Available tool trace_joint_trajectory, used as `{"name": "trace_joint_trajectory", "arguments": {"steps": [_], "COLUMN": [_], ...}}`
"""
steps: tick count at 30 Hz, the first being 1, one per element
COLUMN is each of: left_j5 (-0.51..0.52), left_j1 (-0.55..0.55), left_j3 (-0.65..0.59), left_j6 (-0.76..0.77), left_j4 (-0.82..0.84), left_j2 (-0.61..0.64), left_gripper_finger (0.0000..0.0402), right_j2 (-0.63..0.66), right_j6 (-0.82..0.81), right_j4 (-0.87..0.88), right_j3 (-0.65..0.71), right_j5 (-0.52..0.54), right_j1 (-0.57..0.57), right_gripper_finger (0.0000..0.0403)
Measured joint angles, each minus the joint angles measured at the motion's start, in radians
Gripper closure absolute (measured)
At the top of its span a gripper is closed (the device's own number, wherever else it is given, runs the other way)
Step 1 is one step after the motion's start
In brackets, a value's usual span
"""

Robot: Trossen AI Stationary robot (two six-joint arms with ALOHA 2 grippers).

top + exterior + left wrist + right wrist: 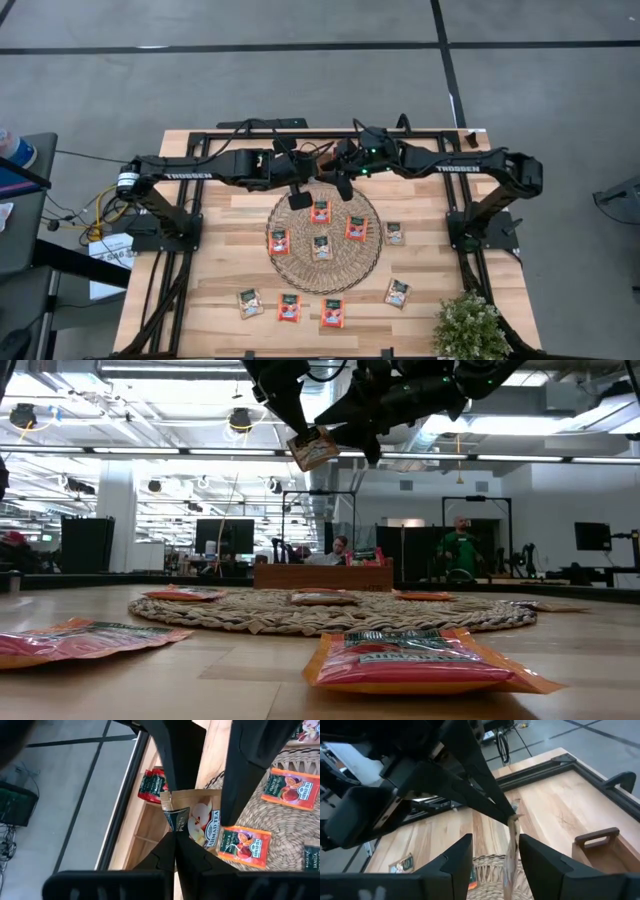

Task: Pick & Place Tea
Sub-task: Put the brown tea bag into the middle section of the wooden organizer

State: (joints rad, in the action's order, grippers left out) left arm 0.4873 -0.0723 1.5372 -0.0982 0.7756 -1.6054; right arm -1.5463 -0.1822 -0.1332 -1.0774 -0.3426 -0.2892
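Above the far edge of the woven mat (323,241), the left gripper (175,831) pinches a tea sachet (194,820) by its corner. The right gripper (495,851), fingers parted around it, seems set for a handover. Other sachets (322,247) lie on the mat.

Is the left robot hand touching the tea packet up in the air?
Touching. The left wrist view shows the left gripper shut, its fingers pinching the corner of the tea sachet, which hangs from them.

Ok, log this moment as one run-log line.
left gripper: shut on tea sachet, raised | right gripper: open, around sachet | woven mat: four sachets
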Motion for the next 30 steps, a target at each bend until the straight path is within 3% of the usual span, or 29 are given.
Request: {"name": "trace_joint_trajectory", "arguments": {"steps": [14, 26, 30], "left_j5": [-0.001, -0.021, -0.022], "left_j1": [0.0, 0.0, -0.001], "left_j3": [0.0, 0.0, 0.0], "left_j6": [-0.021, -0.02, -0.02], "left_j4": [-0.001, -0.006, -0.014], "left_j2": [0.0, 0.001, 0.001], "left_gripper_finger": [0.0401, 0.0401, 0.0401], "right_j2": [0.007, 0.007, 0.007], "right_j6": [0.018, 0.026, 0.025], "right_j4": [0.035, 0.032, 0.035], "right_j3": [-0.011, -0.011, -0.011], "right_j5": [0.004, 0.004, 0.041], "right_j1": [-0.007, -0.007, -0.006], "right_gripper_finger": [0.0309, 0.0395, 0.04]}}
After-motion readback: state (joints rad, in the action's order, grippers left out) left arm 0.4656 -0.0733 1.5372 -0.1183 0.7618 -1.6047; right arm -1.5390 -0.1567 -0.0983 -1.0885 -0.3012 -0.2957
